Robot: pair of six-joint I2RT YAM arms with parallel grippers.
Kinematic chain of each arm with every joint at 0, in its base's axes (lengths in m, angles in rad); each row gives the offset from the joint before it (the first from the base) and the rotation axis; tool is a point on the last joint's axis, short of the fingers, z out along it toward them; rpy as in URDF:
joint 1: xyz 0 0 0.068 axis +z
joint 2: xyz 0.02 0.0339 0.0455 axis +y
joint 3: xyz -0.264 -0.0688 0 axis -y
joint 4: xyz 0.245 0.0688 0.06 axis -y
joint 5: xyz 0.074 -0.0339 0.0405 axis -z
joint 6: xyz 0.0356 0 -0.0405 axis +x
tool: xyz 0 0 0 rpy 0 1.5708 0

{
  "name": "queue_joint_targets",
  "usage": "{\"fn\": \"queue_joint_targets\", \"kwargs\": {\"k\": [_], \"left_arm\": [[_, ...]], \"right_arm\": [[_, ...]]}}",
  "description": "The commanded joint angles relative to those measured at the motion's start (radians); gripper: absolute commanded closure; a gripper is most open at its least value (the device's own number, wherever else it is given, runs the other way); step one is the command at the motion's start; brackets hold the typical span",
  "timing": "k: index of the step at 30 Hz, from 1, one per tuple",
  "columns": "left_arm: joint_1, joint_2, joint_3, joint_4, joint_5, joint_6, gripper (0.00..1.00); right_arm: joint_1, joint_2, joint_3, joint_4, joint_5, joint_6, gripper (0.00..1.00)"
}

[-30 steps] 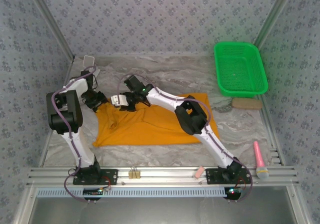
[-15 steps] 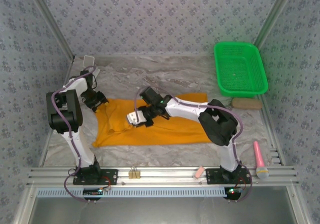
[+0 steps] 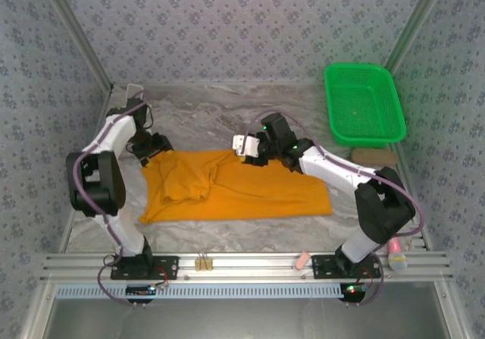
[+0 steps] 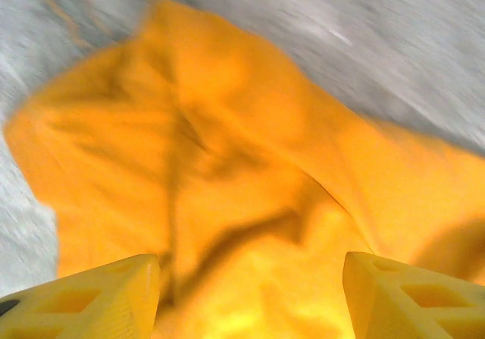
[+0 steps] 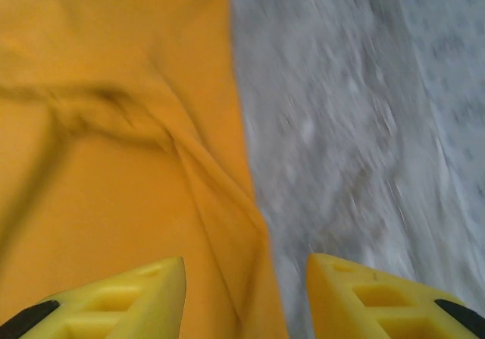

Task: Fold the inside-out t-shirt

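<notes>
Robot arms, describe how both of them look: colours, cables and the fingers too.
The left arm and right arm have white tubular links joined by chunky black joint housings, with a thin purple cable looping along each. A small green light glows near the right wrist. The fingers are bright yellow plastic with recessed triangular pockets and dark pads.

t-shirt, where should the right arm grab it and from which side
Probably by its far edge, coming down from above on the bare-table side. In the right wrist view the t-shirt ends in a fairly straight, flat edge against the table. That edge runs up between the open jaws of the right gripper, so closing there should pinch a single layered edge rather than bunched cloth.
</notes>
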Motion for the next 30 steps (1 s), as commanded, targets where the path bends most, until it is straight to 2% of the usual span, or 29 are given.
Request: {"fn": "queue_joint_targets", "kwargs": {"k": [1, 4, 6, 9, 12, 14, 17, 22, 23, 26, 30], "left_arm": [[-0.140, -0.098, 0.001, -0.102, 0.038, 0.024, 0.35], [-0.239, -0.131, -0.076, -0.069, 0.063, -0.027, 0.34], [-0.250, -0.150, -0.161, 0.031, 0.074, -0.076, 0.34], [-0.233, -0.125, -0.198, 0.052, 0.034, -0.100, 0.35], [-0.259, -0.174, -0.291, 0.120, 0.037, -0.167, 0.34], [-0.264, -0.192, -0.365, 0.158, 0.037, -0.184, 0.34], [-0.232, -0.173, -0.421, 0.165, 0.049, -0.177, 0.33], [-0.191, -0.229, -0.494, 0.216, 0.055, -0.238, 0.32], [-0.189, -0.235, -0.500, 0.217, 0.057, -0.237, 0.31], [-0.167, -0.247, -0.538, 0.233, 0.062, -0.239, 0.31], [-0.130, -0.231, -0.590, 0.269, 0.091, -0.242, 0.31]], "right_arm": [[-0.066, 0.023, 0.001, -0.228, 0.199, -0.092, 0.53], [-0.145, 0.012, -0.009, -0.327, 0.226, -0.138, 0.53], [-0.188, 0.004, -0.027, -0.350, 0.271, -0.143, 0.52], [-0.257, 0.007, -0.068, -0.376, 0.290, -0.205, 0.52], [-0.383, 0.035, -0.066, -0.418, 0.186, -0.305, 0.52], [-0.441, 0.069, -0.029, -0.450, 0.081, -0.314, 0.52], [-0.423, 0.125, -0.043, -0.378, 0.128, -0.314, 0.52], [-0.415, 0.207, -0.002, -0.359, 0.164, -0.312, 0.55], [-0.414, 0.212, -0.004, -0.347, 0.173, -0.310, 0.59], [-0.413, 0.218, -0.007, -0.351, 0.178, -0.320, 0.94], [-0.414, 0.199, -0.007, -0.390, 0.202, -0.325, 0.96]]}}
